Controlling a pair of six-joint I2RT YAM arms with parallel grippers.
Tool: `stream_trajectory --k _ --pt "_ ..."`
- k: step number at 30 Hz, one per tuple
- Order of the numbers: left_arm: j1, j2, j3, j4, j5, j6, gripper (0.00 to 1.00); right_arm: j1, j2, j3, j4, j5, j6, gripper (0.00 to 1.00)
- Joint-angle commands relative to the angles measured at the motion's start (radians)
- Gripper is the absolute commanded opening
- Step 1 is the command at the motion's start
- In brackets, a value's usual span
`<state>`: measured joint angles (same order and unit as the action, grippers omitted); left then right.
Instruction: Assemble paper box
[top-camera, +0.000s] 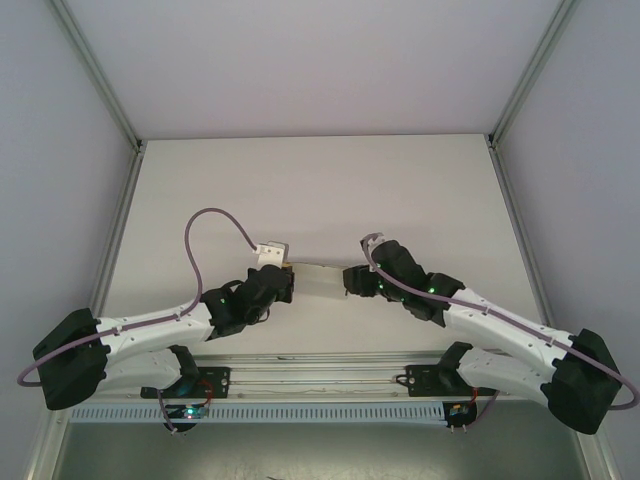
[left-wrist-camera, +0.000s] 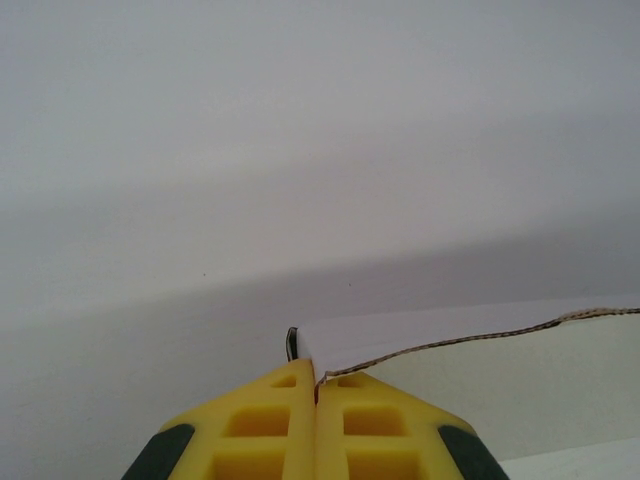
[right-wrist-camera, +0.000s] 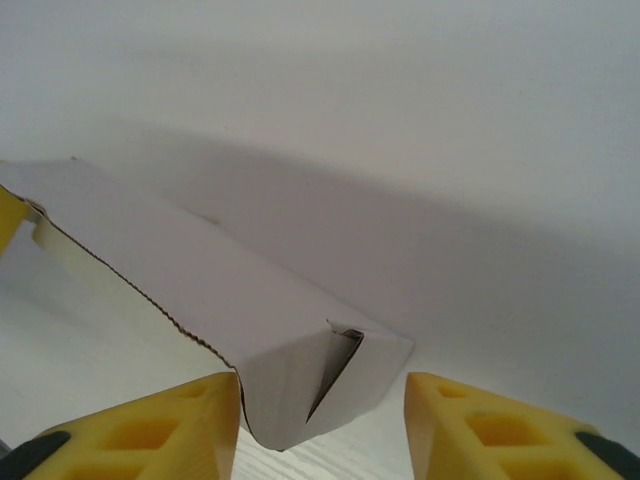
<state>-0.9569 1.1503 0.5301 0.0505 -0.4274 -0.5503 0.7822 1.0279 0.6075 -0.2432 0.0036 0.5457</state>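
1. Centrally: paper box (top-camera: 320, 278), plain white thin card, a long flattened sleeve. It lies crosswise between the two arms, at mid-table towards the near edge. Whether it rests on the surface or hangs just above it cannot be told.
2. Box, detail, right wrist view: the paper box (right-wrist-camera: 230, 310) shows a rough die-cut edge along one long side, and a small end flap (right-wrist-camera: 345, 365) is tucked partly inward at the nearer end. By that the sleeve is judged only partly formed, its ends not yet closed.
3. Left gripper (top-camera: 288, 280): clamped on the box's left end. In its wrist view the left gripper (left-wrist-camera: 316, 385) has both yellow fingers (left-wrist-camera: 255, 425) pressed together, the card's edge (left-wrist-camera: 480, 370) pinched in the seam. This looks like an anchoring hold, steadying the sleeve for work at the far end.
4. Right gripper (top-camera: 352, 280): at the box's right end. In its wrist view the right gripper (right-wrist-camera: 322, 385) has its jaws apart, astride the flapped end. One finger (right-wrist-camera: 180, 420) is just beside the card, the other (right-wrist-camera: 480, 420) stands off with a gap. Nothing is gripped. The placement suits squeezing the sleeve or pressing the flap.
5. Table (top-camera: 330, 190): pale, matte; beneath the work.
6. Cable (top-camera: 200, 225): purple loop arching above the left arm, well apart from the box.
7. Rail (top-camera: 320, 365): metal, at the near edge, carrying both arm bases.
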Motion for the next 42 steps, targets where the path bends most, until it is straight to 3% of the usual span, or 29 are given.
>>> stream_trajectory --k 1,8,13,19,25,30,39,42 --pt "-0.026 0.038 -0.018 -0.182 0.041 0.001 0.00 0.007 0.003 0.052 -0.019 -0.007 -0.020 0.43" --pt "-0.028 0.064 0.002 -0.192 0.043 0.006 0.00 0.011 0.013 0.063 -0.017 -0.022 -0.001 0.22" --pt "-0.030 0.087 0.019 -0.193 0.047 0.010 0.00 0.013 0.053 0.058 -0.004 -0.069 0.024 0.14" --pt "-0.036 0.109 0.038 -0.196 0.053 0.008 0.00 0.037 0.061 -0.020 0.092 0.015 0.114 0.00" --pt "-0.043 0.126 0.044 -0.175 0.077 -0.009 0.00 0.126 0.113 -0.166 0.337 0.126 0.228 0.00" --pt "-0.048 0.131 0.047 -0.184 0.081 -0.023 0.00 0.183 0.079 -0.206 0.271 0.215 0.235 0.00" --pt "-0.050 0.115 0.017 -0.174 0.057 -0.040 0.00 0.183 -0.050 -0.416 0.331 0.118 0.092 0.00" --pt "-0.049 0.108 0.001 -0.161 0.049 -0.045 0.00 0.183 -0.104 -0.489 0.360 0.154 0.091 0.00"
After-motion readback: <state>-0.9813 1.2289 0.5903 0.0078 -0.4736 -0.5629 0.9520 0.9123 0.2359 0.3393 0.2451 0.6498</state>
